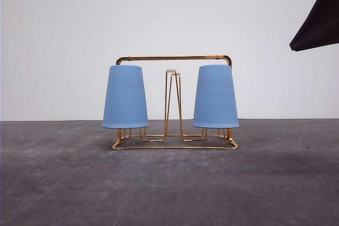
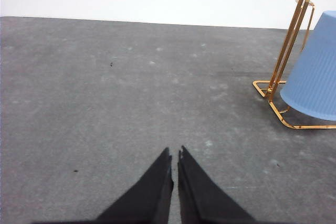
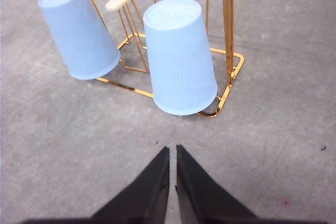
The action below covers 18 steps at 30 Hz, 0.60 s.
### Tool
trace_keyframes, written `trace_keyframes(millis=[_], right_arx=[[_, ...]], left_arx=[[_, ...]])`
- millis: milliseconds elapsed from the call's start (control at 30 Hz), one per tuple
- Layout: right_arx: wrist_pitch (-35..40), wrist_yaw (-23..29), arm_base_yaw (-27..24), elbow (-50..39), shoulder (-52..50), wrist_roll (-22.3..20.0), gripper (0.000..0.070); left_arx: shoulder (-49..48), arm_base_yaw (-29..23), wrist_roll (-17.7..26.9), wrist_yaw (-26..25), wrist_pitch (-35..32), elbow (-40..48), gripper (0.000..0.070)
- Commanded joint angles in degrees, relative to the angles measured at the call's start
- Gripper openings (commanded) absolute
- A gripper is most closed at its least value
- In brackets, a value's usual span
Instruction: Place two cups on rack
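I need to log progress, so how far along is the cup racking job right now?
It looks finished. Both cups, left and right, sit upside down on the rack. Nothing is in hand: the left gripper and the right gripper are shut and empty, off the rack. Nothing seems left to place.

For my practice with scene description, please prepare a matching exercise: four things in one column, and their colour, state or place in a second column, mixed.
Things:
1. cups
2. rack
3. left gripper
4. table

Descriptions:
a. gold wire
b. grey, speckled
c. light blue, upside down on the rack
d. black, fingers closed, holding nothing

Pairs: 1-c, 2-a, 3-d, 4-b
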<state>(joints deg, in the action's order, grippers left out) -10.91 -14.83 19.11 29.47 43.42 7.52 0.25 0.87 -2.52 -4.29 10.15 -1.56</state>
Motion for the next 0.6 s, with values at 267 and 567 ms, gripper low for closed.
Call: trace_keyframes(millis=[267,567], right_arx=[[-1.58,6.52,-3.01,-4.24,-6.89,-6.46,0.0018],[3.77,10.07,-12.47,-22.95,-30.23,-3.44,0.0018]], left_arx=[[-0.07,-0.01,0.55,0.24,0.11,0.85,0.0000],[-0.07,-0.01,0.55,0.22,0.11,0.85,0.0000]])
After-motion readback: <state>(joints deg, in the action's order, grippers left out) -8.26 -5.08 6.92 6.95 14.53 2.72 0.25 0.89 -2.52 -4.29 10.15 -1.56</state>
